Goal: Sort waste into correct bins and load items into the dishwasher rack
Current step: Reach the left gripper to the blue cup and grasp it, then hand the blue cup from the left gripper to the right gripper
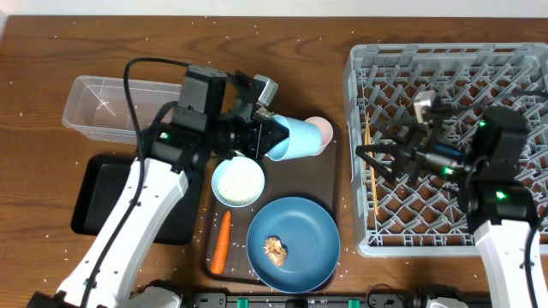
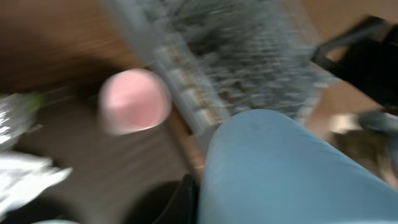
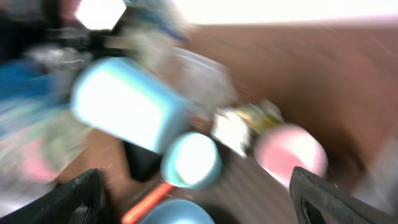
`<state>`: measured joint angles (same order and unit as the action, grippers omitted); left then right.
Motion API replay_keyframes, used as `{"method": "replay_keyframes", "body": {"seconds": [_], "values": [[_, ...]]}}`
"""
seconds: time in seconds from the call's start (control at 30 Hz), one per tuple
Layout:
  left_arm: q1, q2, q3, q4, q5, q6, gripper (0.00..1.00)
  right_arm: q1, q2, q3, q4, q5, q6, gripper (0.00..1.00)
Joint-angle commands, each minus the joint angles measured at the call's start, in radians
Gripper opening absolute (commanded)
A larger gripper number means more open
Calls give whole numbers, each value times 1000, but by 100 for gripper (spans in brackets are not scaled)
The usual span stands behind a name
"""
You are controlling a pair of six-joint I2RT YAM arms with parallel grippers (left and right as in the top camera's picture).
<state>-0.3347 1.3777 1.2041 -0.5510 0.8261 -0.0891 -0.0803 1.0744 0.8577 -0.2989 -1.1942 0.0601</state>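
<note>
Got the light-blue cup (image 1: 297, 138) clamped sideways in the left end effector (image 1: 272, 135), above the far end of the brown tray (image 1: 295, 176) — right end effector (image 1: 384, 152) spread wide over the left side of the dishwasher rack (image 1: 445, 60).

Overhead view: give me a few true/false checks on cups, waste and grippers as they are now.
1. The left gripper holds the light-blue cup. True.
2. The carrot lies in the clear tub. False: it lies on the brown tray, beside the blue plate.
3. The brown food lump sits on the blue plate. True.
4. The right gripper is shut on the pink cup. False: it is open and empty above the dishwasher rack; the pink cup is by the brown tray's far edge, next to the light-blue cup.
</note>
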Motion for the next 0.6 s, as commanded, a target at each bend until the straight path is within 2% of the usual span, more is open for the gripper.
{"method": "replay_keyframes", "body": {"seconds": [0.0, 0.13, 0.33, 0.43, 0.57], "values": [[6, -28, 23, 40, 310, 24, 6, 23, -34, 14, 95, -273, 83, 91], [6, -28, 23, 87, 429, -3, 6, 89, -36, 14, 219, -269, 146, 92], [6, -28, 23, 113, 529, -6, 6, 186, -32, 14, 237, -207, 145, 94], [6, -28, 23, 121, 539, -20, 6, 222, -32, 14, 246, -183, 145, 94], [0, -28, 23, 129, 540, -21, 6, 263, -31, 14, 248, -108, 145, 88]]}}
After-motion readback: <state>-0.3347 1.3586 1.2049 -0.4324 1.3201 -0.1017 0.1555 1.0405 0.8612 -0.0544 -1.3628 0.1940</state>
